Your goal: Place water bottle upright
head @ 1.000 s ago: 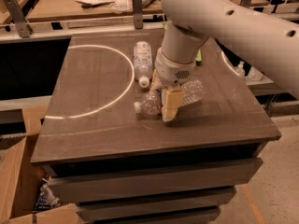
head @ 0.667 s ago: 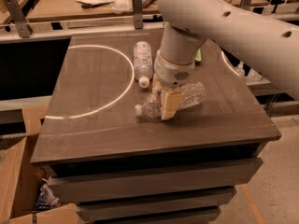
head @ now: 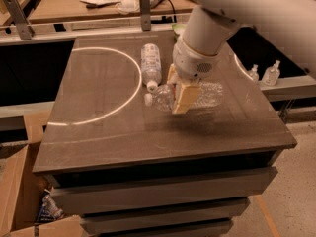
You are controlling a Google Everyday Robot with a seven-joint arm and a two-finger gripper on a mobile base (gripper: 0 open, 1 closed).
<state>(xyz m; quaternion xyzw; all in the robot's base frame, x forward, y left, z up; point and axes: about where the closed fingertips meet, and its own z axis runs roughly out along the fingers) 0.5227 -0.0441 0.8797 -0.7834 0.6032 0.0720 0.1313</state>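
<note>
Camera view: a broad, flat, dark grey-brown worktop (head: 98, 127) with a matte grain carries a thin white arc and one lying bottle. A smooth, rounded white robot arm (head: 237, 9) enters from the upper right, cut off by the frame. Its tan, flat-fingered end effector (head: 178, 95) sits mid-worktop, clamped across the clear ribbed plastic water bottle (head: 210, 94), which is held on its side just above the worktop, white cap to the left; its label band is hidden behind the fingers. Just behind lies one smaller clear bottle with a wide whitish label (head: 150, 63). Two tiny clear bottles (head: 254, 73) (head: 271, 75) stand on the right ledge, their details indistinct.
</note>
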